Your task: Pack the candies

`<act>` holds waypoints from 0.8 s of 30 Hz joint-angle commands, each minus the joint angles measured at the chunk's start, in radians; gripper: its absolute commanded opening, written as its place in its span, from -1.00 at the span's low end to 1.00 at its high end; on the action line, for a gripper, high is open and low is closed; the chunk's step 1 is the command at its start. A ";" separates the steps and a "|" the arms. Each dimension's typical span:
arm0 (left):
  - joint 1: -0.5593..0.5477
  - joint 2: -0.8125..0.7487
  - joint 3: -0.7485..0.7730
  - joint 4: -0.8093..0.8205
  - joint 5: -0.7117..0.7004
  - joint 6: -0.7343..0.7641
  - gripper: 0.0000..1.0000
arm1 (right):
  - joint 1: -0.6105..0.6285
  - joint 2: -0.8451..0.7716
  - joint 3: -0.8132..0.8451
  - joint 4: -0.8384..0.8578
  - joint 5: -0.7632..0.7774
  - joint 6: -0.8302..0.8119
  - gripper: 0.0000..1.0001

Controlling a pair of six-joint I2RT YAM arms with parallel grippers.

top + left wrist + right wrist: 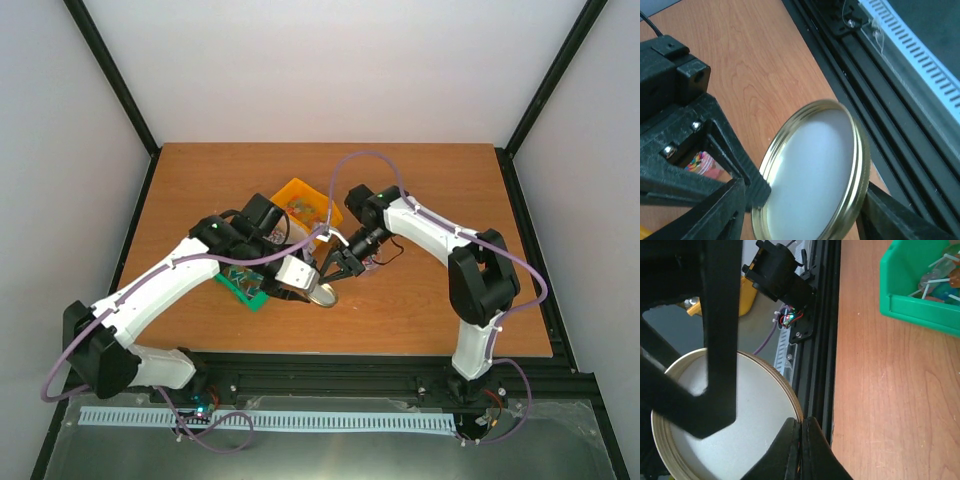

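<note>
A round gold lid [325, 295] with a white inner face hangs above the table near its front edge. My left gripper [312, 285] is partly open and closing on it across its width; in the left wrist view the lid [815, 165] sits between my fingers [722, 212]. My right gripper [335, 272] is shut, its tips pinching the lid's rim [790, 405]. Small mixed candies [298, 207] lie in the orange bin [322, 200]. A few coloured pieces [702, 162] show under the right gripper in the left wrist view.
A green bin [245, 288] stands under my left forearm; in the right wrist view the green bin [910, 305] holds wrapped sweets on sticks. The black rail [875, 95] runs along the table's front edge, close to the lid.
</note>
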 commanded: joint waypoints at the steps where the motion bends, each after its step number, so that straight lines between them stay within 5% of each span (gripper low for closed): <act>1: -0.044 0.017 0.042 0.049 0.023 -0.068 0.12 | -0.002 0.026 0.038 -0.089 -0.066 -0.076 -0.95; 8: -0.045 0.027 0.023 0.079 0.012 -0.129 -0.43 | -0.003 0.024 0.038 -0.133 -0.066 -0.122 -0.94; 14: -0.045 0.023 0.016 0.097 0.026 -0.202 -0.62 | -0.033 0.008 0.029 -0.140 -0.063 -0.131 -0.94; 18: -0.045 0.020 0.003 0.125 0.044 -0.277 -0.80 | -0.078 -0.029 0.012 -0.099 -0.060 -0.099 -0.68; 22: -0.040 0.024 -0.007 0.165 0.066 -0.382 -0.98 | -0.127 -0.094 -0.028 -0.001 -0.020 -0.014 -0.04; 24: -0.031 0.026 -0.015 0.187 0.088 -0.427 -0.98 | -0.160 -0.130 -0.046 0.035 0.009 0.011 0.04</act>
